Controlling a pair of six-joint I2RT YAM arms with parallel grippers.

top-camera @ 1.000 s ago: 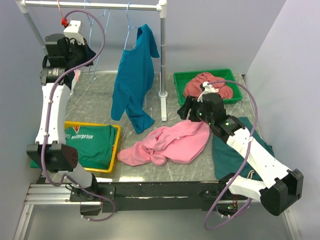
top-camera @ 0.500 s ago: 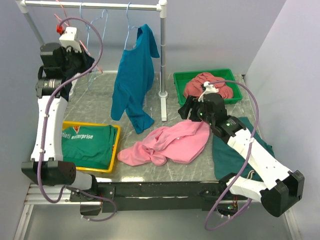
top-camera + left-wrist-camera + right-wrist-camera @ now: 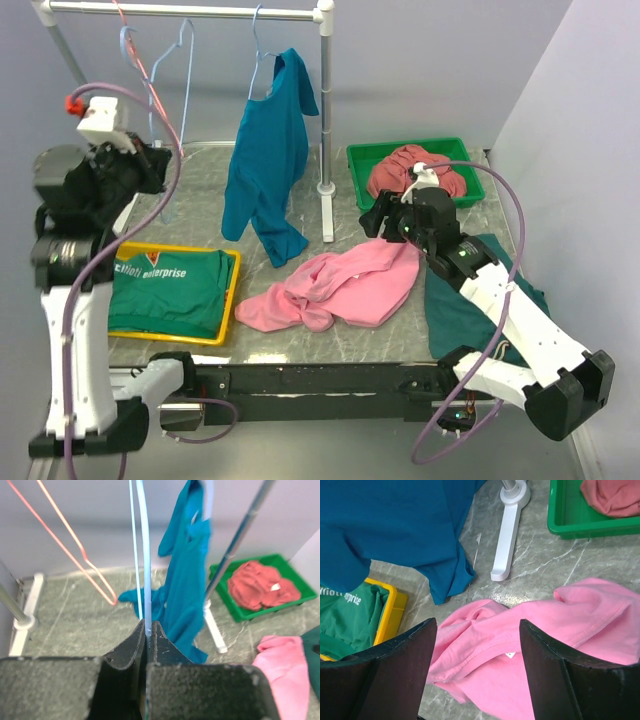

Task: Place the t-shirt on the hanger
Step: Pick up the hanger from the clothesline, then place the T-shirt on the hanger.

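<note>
The bright pink t-shirt point(image 3: 345, 285) lies crumpled on the table in front of the rack; it also shows in the right wrist view point(image 3: 545, 645) and the left wrist view point(image 3: 282, 665). My right gripper point(image 3: 380, 215) is open and empty, hovering over the shirt's collar end point(image 3: 477, 622). The light-blue wire hanger point(image 3: 187, 80) hangs slanted below the rail at the far left. My left gripper point(image 3: 152, 168) is shut on its wire point(image 3: 146, 580), with the jaws pinched together point(image 3: 148, 625). Whether its hook still rests on the rail I cannot tell.
A salmon wire hanger point(image 3: 140, 60) hangs beside it on the rail point(image 3: 230, 11). A teal shirt point(image 3: 265, 165) hangs by the post point(image 3: 325, 130). A green bin point(image 3: 410, 148) holds a dusty-rose garment. A yellow tray point(image 3: 232, 290) holds a green shirt. A dark teal garment point(image 3: 450, 310) lies under the right arm.
My left arm has swung left and nearer with the light-blue hanger in its jaws, dragging the hanger slantwise. The right arm has hardly moved.
</note>
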